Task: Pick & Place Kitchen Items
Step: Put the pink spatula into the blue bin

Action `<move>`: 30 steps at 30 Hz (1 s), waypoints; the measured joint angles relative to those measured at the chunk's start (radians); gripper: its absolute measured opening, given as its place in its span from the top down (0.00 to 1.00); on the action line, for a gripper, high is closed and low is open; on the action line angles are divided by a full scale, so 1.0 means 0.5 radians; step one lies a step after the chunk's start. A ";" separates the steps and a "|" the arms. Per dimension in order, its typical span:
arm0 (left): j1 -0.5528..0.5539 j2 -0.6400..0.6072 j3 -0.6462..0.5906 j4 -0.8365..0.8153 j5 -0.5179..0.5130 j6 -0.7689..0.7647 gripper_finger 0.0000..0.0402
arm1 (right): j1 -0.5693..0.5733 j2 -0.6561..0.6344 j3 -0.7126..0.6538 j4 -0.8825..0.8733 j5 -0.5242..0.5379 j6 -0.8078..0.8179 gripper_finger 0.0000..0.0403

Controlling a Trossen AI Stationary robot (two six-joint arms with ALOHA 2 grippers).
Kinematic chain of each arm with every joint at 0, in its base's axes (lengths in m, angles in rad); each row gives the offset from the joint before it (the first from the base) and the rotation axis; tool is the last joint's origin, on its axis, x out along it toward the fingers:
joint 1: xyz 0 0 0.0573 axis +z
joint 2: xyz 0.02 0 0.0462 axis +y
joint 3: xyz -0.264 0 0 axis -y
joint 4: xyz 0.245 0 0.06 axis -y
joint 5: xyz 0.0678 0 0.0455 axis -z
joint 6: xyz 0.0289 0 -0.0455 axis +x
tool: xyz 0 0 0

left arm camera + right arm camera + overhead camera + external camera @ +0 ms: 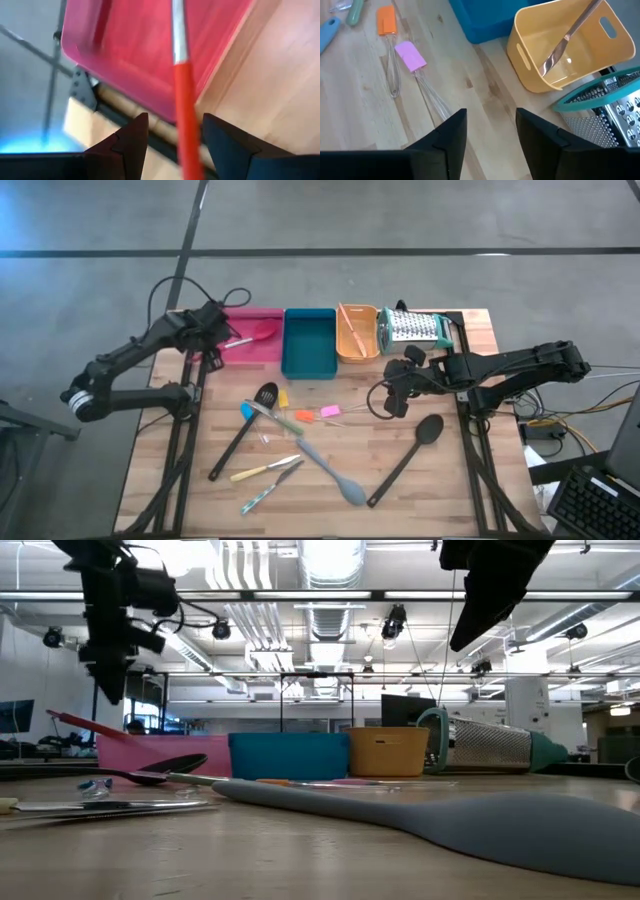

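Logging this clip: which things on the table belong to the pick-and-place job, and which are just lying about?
Job:
- red-headed spatula, lying in the pink tray, handle between the left gripper jaws
- two long black spoons
- grey spoon
- small coloured-handled tools
- teal tray, orange tray

Lying about:
- box grater
- right gripper, open, empty

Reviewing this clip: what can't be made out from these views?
- Whether the left pincer grips the red-headed spatula: in the left wrist view its handle runs between the spread fingers, contact unclear.
- Inside of the pink tray: its wall hides it in the low view.
- What the metal utensil in the orange tray is: the right wrist view's edge cuts it off.
- The right pincer is open, above bare table.
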 joint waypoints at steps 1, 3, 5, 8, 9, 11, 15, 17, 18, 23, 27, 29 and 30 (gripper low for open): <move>-0.001 0.000 0.026 -0.004 0.088 -0.051 0.52 | 0.000 0.000 0.000 0.000 0.000 0.000 0.59; -0.001 -0.002 0.088 0.001 0.306 -0.114 0.52 | 0.000 0.000 0.000 0.000 0.000 0.000 0.59; -0.002 -0.002 0.145 0.012 0.528 -0.182 0.52 | 0.000 0.000 0.000 0.000 0.000 -0.001 0.59; -0.010 -0.002 0.229 0.017 0.817 -0.294 0.52 | 0.000 0.000 0.000 0.000 0.000 -0.001 0.61; -0.014 -0.002 0.255 0.022 0.913 -0.330 0.52 | 0.000 0.000 0.000 0.000 0.000 -0.001 0.62; -0.032 -0.004 0.296 0.052 1.094 -0.420 0.52 | 0.000 0.000 0.000 0.000 0.000 0.000 0.64; -0.121 -0.016 0.331 0.118 1.315 -0.624 0.52 | 0.000 0.000 0.000 0.000 0.000 0.000 0.67; -0.214 -0.036 0.331 0.151 1.354 -0.678 0.52 | 0.000 0.000 0.000 0.000 0.000 0.004 0.69; -0.275 -0.047 0.331 0.171 1.356 -0.707 0.52 | 0.000 0.000 0.000 0.000 0.000 0.008 0.70; -0.672 -0.111 0.331 0.299 1.253 -0.856 0.54 | 0.000 0.000 0.000 0.000 0.000 0.009 0.73; -1.041 -0.140 0.331 0.388 1.028 -0.987 0.56 | 0.000 0.000 0.000 0.000 0.000 0.014 0.76; -1.220 -0.141 0.331 0.414 0.920 -1.033 0.56 | 0.000 0.000 0.000 0.000 0.000 0.014 0.77; -1.304 -0.141 0.331 0.418 0.864 -1.052 0.56 | 0.000 0.000 0.000 0.000 0.000 0.014 0.78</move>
